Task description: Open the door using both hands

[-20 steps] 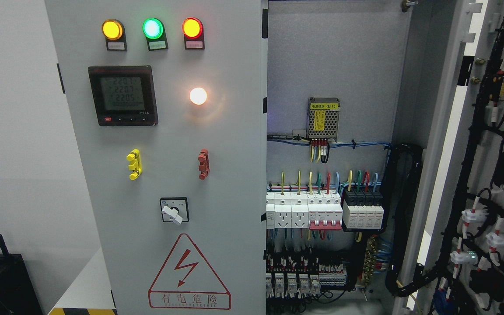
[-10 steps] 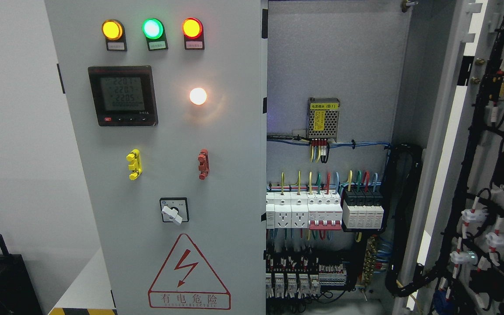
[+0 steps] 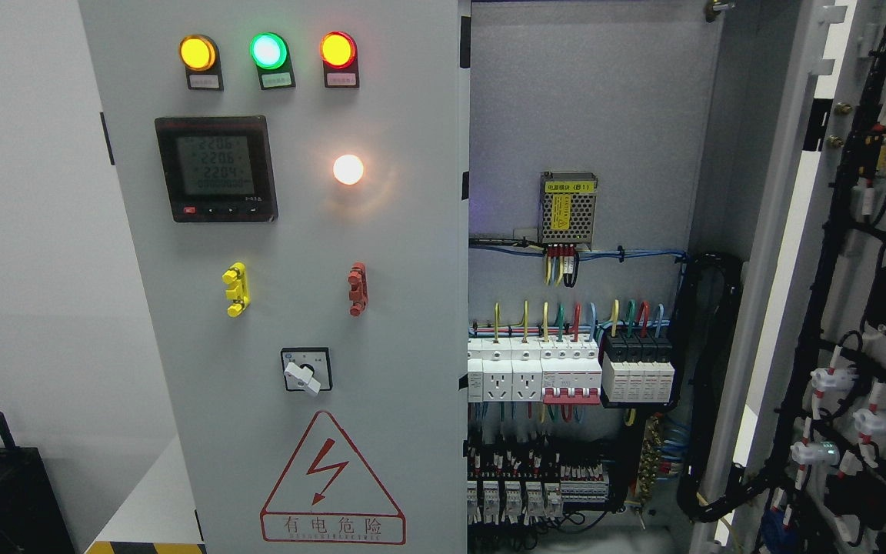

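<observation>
A grey electrical cabinet fills the head view. Its left door (image 3: 289, 231) is closed and faces me, carrying three indicator lamps, a digital meter (image 3: 216, 169), a lit white lamp, a yellow handle (image 3: 235, 289), a red handle (image 3: 357, 289) and a rotary switch (image 3: 305, 371). The right door (image 3: 866, 292) is swung wide open at the picture's right, its wired inner face showing. Between them the cabinet interior (image 3: 581, 100) is exposed, with breakers (image 3: 570, 373) and coloured wires. Neither hand nor arm shows in the frame.
A white wall stands at the left, with a dark box (image 3: 4, 492) and a white surface (image 3: 143, 508) low down beside the cabinet. A black cable bundle (image 3: 708, 369) runs down the cabinet's right inner side. A yellow-black floor stripe (image 3: 147, 548) lies at the cabinet's foot.
The meter's digits changed slightly. The right door's inner face has stayed where it was. Nothing else moved.
</observation>
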You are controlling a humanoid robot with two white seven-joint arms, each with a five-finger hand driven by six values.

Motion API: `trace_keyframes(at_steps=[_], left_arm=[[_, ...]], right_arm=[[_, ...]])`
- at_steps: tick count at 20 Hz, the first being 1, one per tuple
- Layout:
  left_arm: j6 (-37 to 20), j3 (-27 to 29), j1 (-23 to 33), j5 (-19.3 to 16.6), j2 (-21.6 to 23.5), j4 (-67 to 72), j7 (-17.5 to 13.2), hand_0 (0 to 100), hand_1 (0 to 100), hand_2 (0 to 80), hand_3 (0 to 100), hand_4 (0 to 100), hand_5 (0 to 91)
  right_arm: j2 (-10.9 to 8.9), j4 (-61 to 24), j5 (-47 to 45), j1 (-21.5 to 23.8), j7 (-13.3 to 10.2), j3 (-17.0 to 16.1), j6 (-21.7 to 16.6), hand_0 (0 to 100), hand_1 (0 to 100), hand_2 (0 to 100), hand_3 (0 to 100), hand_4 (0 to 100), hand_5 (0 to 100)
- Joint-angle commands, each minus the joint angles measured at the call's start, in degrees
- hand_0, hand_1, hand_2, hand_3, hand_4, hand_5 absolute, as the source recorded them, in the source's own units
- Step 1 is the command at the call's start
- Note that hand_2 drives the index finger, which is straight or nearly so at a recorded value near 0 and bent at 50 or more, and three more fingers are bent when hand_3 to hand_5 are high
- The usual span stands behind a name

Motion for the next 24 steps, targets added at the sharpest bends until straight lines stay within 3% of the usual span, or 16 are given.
trace_keyframes(at_steps=[1, 7, 11, 14, 17, 24], left_arm=[[-0.12, 2.61, -0.02, 1.69, -0.87, 0.19, -0.71, 0, 0, 0.0, 0, 3, 0.0], [-0.03, 2.26, -0.02, 2.05, -0.78, -0.43, -0.89, 0, 0, 0.0, 0, 3, 0.0], [-0.12, 2.26, -0.02, 2.05, -0.78, -0.34, -0.89, 0, 0, 0.0, 0, 3, 0.0], [-0.12, 2.26, -0.1, 2.05, -0.78, -0.34, -0.89, 0, 0, 0.0, 0, 3, 0.0], [-0.12, 2.26, -0.02, 2.05, -0.78, -0.34, -0.89, 0, 0, 0.0, 0, 3, 0.0], [-0.12, 2.26, -0.1, 2.05, -0.78, -0.34, -0.89, 0, 0, 0.0, 0, 3, 0.0]], right_arm=[[-2.22, -18.16, -1.84, 7.04, 0.08, 0.01, -2.7, 11, 0, 0, 0, 0, 0], [-4.15, -28.88, -1.93, 13.72, 0.08, 1.77, -6.04, 11, 0, 0, 0, 0, 0], [-6.78, -34.78, -1.93, 17.41, 0.08, 5.28, -10.43, 11, 0, 0, 0, 0, 0], [-7.22, -37.76, -2.02, 19.35, 0.08, 5.99, -14.48, 11, 0, 0, 0, 0, 0], [-8.8, -42.42, -2.02, 21.55, 0.08, 8.79, -16.16, 11, 0, 0, 0, 0, 0], [-10.12, -49.02, -2.02, 21.56, 0.08, 11.0, -17.74, 11, 0, 0, 0, 0, 0]])
